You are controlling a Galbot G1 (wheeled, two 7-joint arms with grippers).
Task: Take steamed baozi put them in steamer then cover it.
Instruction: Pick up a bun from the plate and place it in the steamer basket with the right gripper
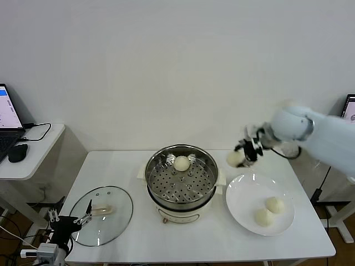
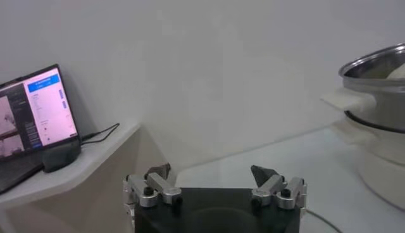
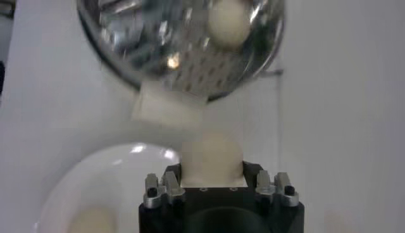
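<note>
Steamer (image 1: 181, 176) mid-table, one bun (image 1: 182, 163) on its tray. Plate (image 1: 239, 191) beside it holds two buns. Right gripper (image 1: 242, 155), clamped on a bun (image 1: 234, 158), hangs between them: clear the rim, release low. Left gripper (image 2: 214, 184) idle, jaws apart.

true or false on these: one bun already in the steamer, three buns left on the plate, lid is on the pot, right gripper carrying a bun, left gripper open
1. One round cream-white bun lies on the perforated tray of the shiny steel steamer pot. True.
2. Three buns remain on the flat white plate. False: two.
3. The round glass lid covers the pot. False: it lies on the table, on the pot's left.
4. The right gripper carries a bun. True.
5. The left gripper has its fingers spread, holding nothing. True.
</note>
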